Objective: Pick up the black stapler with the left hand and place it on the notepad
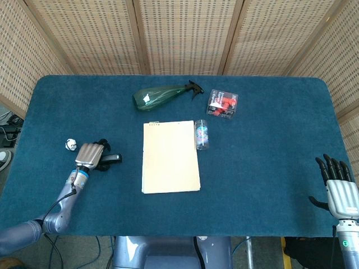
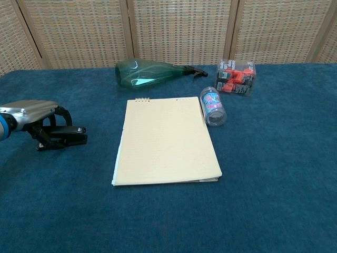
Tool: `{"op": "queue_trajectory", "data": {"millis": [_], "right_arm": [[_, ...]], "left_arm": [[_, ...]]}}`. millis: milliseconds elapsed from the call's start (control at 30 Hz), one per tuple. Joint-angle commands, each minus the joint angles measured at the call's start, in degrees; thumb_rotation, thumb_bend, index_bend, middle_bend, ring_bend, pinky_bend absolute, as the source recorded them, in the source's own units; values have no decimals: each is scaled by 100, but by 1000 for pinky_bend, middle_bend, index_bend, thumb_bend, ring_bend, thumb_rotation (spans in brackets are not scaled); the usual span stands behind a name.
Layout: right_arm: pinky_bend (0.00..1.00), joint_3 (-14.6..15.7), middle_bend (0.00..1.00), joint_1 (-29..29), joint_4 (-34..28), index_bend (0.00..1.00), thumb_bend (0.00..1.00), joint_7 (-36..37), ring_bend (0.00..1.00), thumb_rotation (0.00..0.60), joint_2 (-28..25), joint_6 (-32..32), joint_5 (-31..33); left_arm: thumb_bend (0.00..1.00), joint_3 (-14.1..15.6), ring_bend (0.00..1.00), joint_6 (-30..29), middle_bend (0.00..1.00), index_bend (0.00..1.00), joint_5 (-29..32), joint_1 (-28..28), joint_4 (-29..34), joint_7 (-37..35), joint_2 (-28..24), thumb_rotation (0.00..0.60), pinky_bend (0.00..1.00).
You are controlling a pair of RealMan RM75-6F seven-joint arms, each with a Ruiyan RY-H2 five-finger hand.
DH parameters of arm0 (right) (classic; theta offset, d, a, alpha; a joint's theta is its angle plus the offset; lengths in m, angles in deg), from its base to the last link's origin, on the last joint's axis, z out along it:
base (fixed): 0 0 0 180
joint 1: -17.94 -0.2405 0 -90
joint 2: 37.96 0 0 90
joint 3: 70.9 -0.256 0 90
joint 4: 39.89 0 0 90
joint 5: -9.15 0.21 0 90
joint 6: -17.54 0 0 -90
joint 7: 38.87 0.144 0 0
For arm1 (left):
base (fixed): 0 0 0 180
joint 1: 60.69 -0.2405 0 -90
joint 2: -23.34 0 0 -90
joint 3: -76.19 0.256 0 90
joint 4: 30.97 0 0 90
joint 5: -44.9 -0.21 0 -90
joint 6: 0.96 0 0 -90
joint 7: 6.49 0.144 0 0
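The black stapler [image 1: 114, 159] [image 2: 73, 138] lies on the blue cloth left of the cream notepad [image 1: 170, 157] [image 2: 166, 139]. My left hand [image 1: 90, 155] [image 2: 34, 113] sits over the stapler's rear end. Its dark fingers [image 2: 50, 129] curl down around the body and grip it, while the front tip pokes out to the right. The stapler still rests on the table. My right hand [image 1: 339, 188] hovers at the table's near right corner with its fingers spread and nothing in it. It appears only in the head view.
A green spray bottle [image 1: 160, 96] [image 2: 147, 73] lies behind the notepad. A small printed bottle [image 1: 201, 134] [image 2: 213, 106] lies against the pad's right edge. A clear box of red parts [image 1: 222, 104] [image 2: 236, 77] stands behind it. A small white object [image 1: 70, 144] sits left of my left hand.
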Motion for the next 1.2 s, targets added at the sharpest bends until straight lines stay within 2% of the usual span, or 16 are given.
{"op": "queue_trajectory", "data": {"millis": [33,367,600,867,1033,1200], "right_arm": [[0,1,0,0,4,0,0,-4,0,600,2,6,6],[0,2,0,-11,26,0,0,0,0,600,13,51,33],[0,2,0,-19,29,0,0,29,0,600,15,80,47],[0,9,0,-24,12,0,0,47,0,600,17,88,38],[0,6,0,-26,3,0,0,46,0,600,19,91,43],[0,6,0,-26,4,0,0,46,0,600,20,85,40]], "left_arm": [[269,24,350,-23,230,369,-25,-1,-40,-20,27,600,476],[270,93,374,-130,251,394,-132,-12,-194,-58,170,600,498],[283,121,438,-268,293,430,-254,-57,-274,-134,260,600,546],[370,216,519,-518,384,541,-474,-146,-268,-85,337,600,616],[421,206,526,-428,393,552,-408,-163,-259,-91,338,600,635],[542,200,567,-327,441,596,-444,-158,-209,-212,276,600,684]]}}
